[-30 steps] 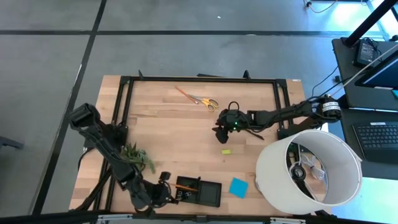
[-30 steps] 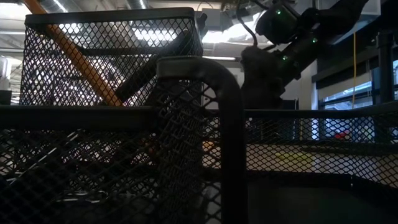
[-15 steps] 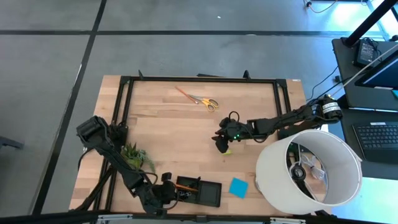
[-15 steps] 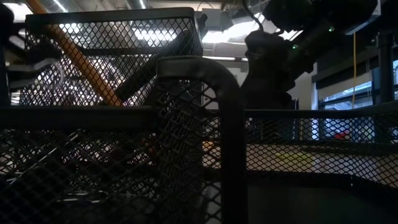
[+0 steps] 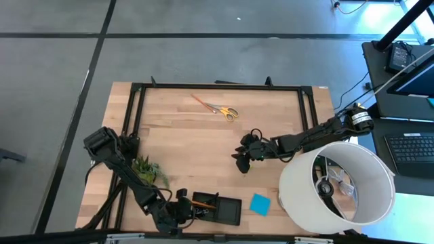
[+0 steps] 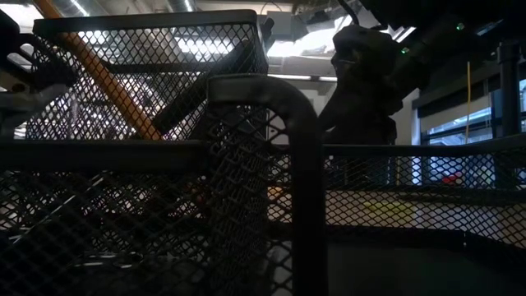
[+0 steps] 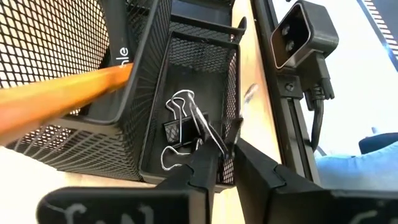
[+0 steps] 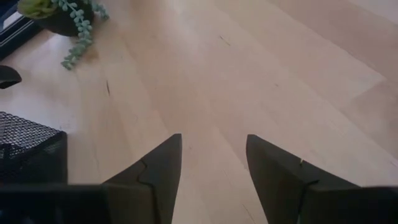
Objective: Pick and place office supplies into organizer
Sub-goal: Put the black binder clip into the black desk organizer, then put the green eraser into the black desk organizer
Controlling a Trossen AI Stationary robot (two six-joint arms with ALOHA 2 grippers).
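Observation:
The black mesh organizer [image 5: 217,209] stands at the table's near edge, with an orange pencil [image 7: 62,98] leaning in its tall cup. My left gripper [image 5: 182,206] is at the organizer's left end, over a low compartment [image 7: 186,68] where black clips [image 7: 176,132] lie. Its fingers [image 7: 225,163] are almost together on a clip. My right gripper [image 5: 239,165] hangs open over bare wood at mid-table [image 8: 208,155]. Yellow-handled scissors [image 5: 224,110] lie near the far edge. A blue note pad [image 5: 259,203] lies right of the organizer. My left gripper pinches a clip's wire handle [image 7: 214,138] between its fingertips, a narrow gap between them. The fingers slant down into the compartment from the organizer's left end. The clip's black body is up at the fingertips, above another clip in the compartment.
A small potted plant [image 5: 148,169] stands left of the organizer, close to my left arm. A large white lampshade [image 5: 337,184] fills the near right corner. A black frame [image 5: 217,87] runs around the table's edge. In the low view the organizer's mesh [image 6: 164,164] fills the foreground.
My left gripper has sunk with its clip into the organizer's left compartment and rolled a little. My right gripper has swung toward the table's near edge, staying open, and now stands over the spot where a small yellow block lay.

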